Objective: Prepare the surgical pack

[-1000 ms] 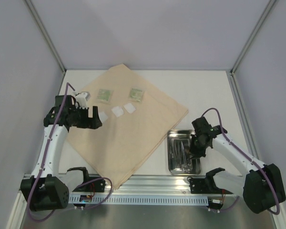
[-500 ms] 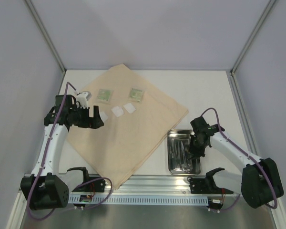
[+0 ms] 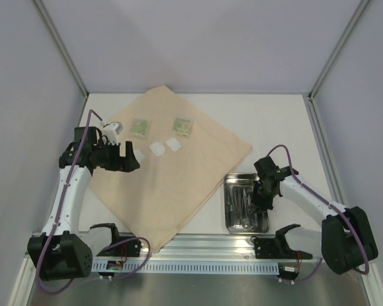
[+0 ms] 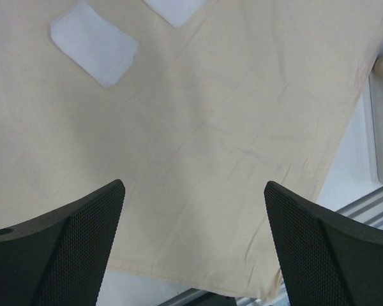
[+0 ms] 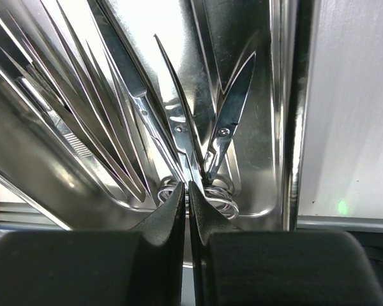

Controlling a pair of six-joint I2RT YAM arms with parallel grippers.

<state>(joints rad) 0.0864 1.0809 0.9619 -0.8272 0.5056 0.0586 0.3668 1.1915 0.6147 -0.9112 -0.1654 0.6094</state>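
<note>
The right gripper [image 3: 262,193] had edged down over the steel tray [image 3: 228,207], which sat just beside the tan cloth [image 3: 179,185]. Its jaws stood almost closed at the scissors [image 5: 225,131] rings, though whether they gripped was unclear. A slow, straight lift would spare the tweezers [image 5: 83,115]. The left gripper [image 3: 129,158] hovered wide open over the cloth

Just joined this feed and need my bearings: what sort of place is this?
Probably a robot lab test cell, not a real theatre. Plain walls enclose a small table. The left arm and right arm are bolted to a rail. A cloth and tray are laid out.
</note>
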